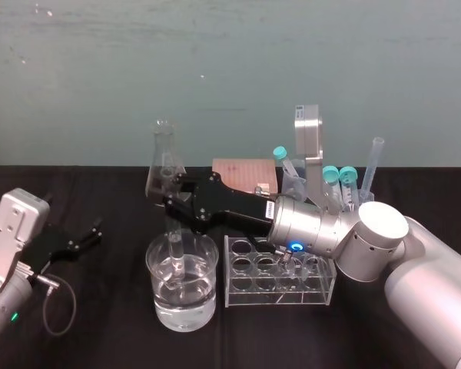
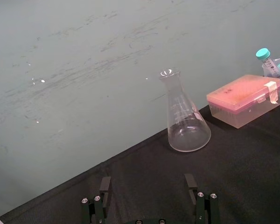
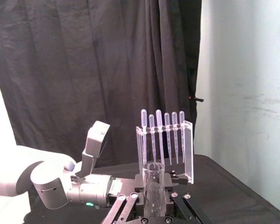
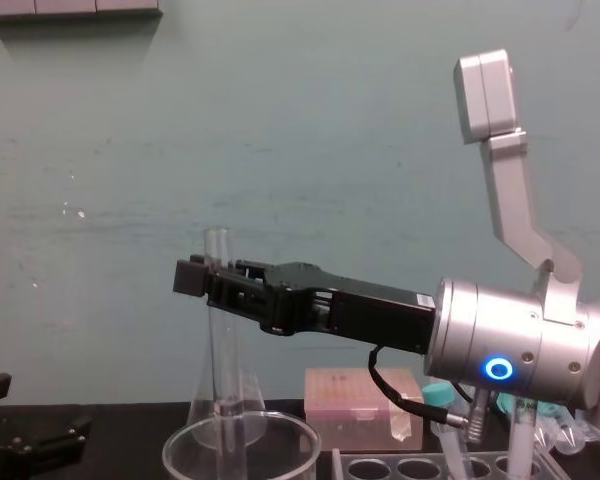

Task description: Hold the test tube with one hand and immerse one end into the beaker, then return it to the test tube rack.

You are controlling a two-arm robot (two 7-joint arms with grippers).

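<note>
Right tool is closed on the tube, gripping it a little below the flared rim. We see the tube upright, its lower part inside the beaker and its round end down near the liquid. We can't tell if it's actually dipped in.

The beaker is partly filled and sits on the black surface, just left of the rack. The right arm reaches in from the right, over the rack, with the blue ring lit on its joint.

Left tool is open, fingers spread, parked low at the left of the surface, well apart from the beaker. At the back near the wall we see the flask and the pink box.
</note>
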